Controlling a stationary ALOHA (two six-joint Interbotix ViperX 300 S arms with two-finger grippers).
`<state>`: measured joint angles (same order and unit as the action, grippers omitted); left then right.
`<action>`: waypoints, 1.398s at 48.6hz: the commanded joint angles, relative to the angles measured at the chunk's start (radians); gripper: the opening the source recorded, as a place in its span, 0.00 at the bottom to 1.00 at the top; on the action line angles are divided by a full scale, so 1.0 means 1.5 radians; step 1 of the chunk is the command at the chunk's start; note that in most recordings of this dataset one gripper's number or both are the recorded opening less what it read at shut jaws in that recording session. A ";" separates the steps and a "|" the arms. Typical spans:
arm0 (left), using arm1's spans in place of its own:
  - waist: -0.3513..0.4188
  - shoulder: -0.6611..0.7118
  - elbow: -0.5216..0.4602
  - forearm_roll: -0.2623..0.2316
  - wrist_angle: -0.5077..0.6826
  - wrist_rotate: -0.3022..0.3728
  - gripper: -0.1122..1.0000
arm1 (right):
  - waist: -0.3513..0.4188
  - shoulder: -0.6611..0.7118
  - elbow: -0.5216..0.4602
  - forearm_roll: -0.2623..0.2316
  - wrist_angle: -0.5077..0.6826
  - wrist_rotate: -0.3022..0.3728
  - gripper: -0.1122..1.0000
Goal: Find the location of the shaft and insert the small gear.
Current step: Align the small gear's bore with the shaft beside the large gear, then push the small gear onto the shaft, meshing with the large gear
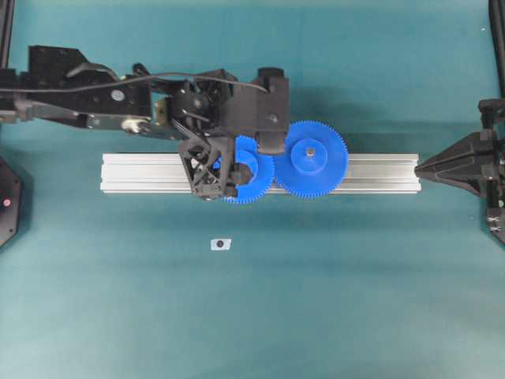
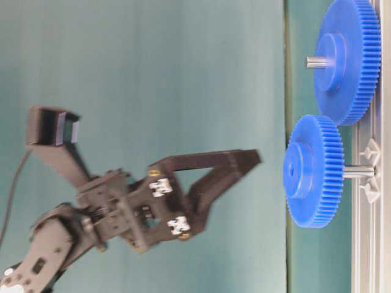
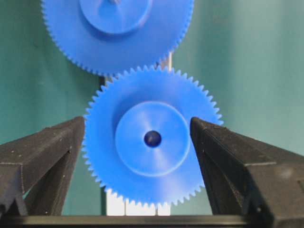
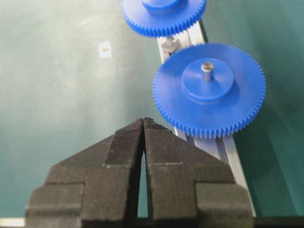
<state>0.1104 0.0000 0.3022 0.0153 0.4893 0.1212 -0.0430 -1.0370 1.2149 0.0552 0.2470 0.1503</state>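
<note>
The small gear (image 3: pixel 152 137), blue with a raised hub and a dark centre hole, sits on the silver shaft (image 2: pixel 358 172), which rises from the rail (image 1: pixel 142 172). The gear also shows in the table-level view (image 2: pixel 311 171) and partly in the overhead view (image 1: pixel 254 172). Its teeth do not meet those of the larger blue gear (image 1: pixel 314 158). My left gripper (image 3: pixel 137 122) is open above the small gear, with its fingers (image 3: pixel 47 152) either side and apart from it. My right gripper (image 4: pixel 143 121) is shut and empty at the rail's right end (image 1: pixel 430 166).
The larger gear (image 4: pixel 209 88) has a grey pin (image 4: pixel 206 71) in its hub. The shaft's grey bracket (image 4: pixel 170 45) shows under the small gear. A small white tag (image 1: pixel 221 244) lies on the green table in front of the rail.
</note>
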 commanded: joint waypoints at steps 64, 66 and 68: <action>0.007 -0.008 0.094 0.003 -0.092 -0.057 0.11 | 0.000 0.002 0.007 0.000 -0.006 0.024 0.16; 0.006 -0.009 0.090 0.003 -0.092 -0.057 0.11 | -0.001 0.002 0.007 0.000 -0.006 0.024 0.16; 0.005 -0.013 0.087 0.003 -0.092 -0.057 0.11 | -0.001 0.001 0.008 0.000 -0.006 0.024 0.16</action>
<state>0.1197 0.0000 0.4495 0.0169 0.3559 0.0368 -0.0414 -1.0385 1.2364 0.0537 0.2470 0.1779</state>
